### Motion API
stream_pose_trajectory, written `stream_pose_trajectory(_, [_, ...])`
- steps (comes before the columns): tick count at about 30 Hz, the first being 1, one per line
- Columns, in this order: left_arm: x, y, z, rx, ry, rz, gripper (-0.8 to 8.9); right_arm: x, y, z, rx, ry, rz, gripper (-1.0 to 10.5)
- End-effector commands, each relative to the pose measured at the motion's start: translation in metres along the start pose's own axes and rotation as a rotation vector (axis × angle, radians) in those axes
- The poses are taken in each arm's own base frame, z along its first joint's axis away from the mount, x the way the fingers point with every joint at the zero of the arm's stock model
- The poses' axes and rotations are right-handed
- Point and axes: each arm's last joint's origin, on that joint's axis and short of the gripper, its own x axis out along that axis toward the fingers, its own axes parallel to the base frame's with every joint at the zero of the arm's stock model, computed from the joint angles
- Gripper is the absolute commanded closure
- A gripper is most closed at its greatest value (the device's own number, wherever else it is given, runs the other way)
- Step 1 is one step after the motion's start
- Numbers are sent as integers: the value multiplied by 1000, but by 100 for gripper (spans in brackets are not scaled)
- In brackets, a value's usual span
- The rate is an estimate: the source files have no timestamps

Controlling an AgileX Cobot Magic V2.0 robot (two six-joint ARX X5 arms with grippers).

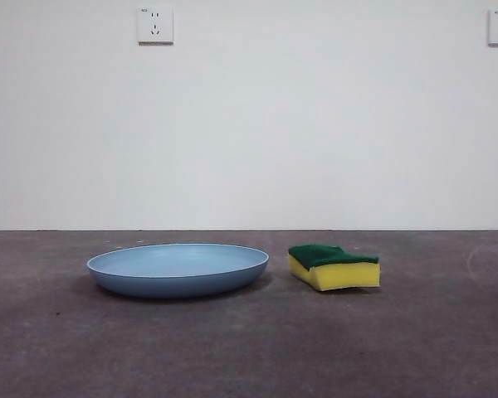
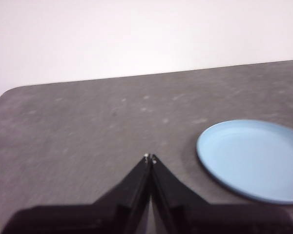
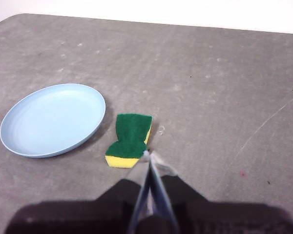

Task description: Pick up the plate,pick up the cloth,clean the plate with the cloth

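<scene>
Plate (image 1: 178,269): light blue, round, shallow, lying flat and upright on the grey worktop (image 1: 249,348), nothing in it. Front view puts it left of centre. Cloth (image 1: 333,266) is in fact a sponge block, yellow foam with a dark green scouring layer on top; it sits on the worktop just beside the plate, a narrow gap between them, not touching. Green layer faces up and is pinched in at the middle in the right wrist view.

Left gripper (image 2: 150,157): jaws together, tips meeting, nothing held. It hangs above bare worktop, with the plate off to 1 side and apart from it.

Right gripper (image 3: 149,155): jaws together, nothing held, above the worktop with its tips well clear of the sponge; no contact.

Background: white wall (image 1: 249,124) with 2 sockets (image 1: 155,25) high up. A dark tip shows at the top right corner of the front view.
</scene>
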Motion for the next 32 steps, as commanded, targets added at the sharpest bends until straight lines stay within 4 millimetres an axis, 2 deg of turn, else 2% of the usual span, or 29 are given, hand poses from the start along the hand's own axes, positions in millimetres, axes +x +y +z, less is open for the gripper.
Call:
stream_pose_trajectory(1, [5,2,-17,7,1,33,817,0,0,-1,13,-2,-1,946])
stream_pose_trajectory(10, [14,4,-48,-40,70,58,817,0,0,-1,13,-2,-1,946])
stream_pose_trajectory(32, [14,5,-47,-56,63,64,817,0,0,-1,13,-2,-1,946])
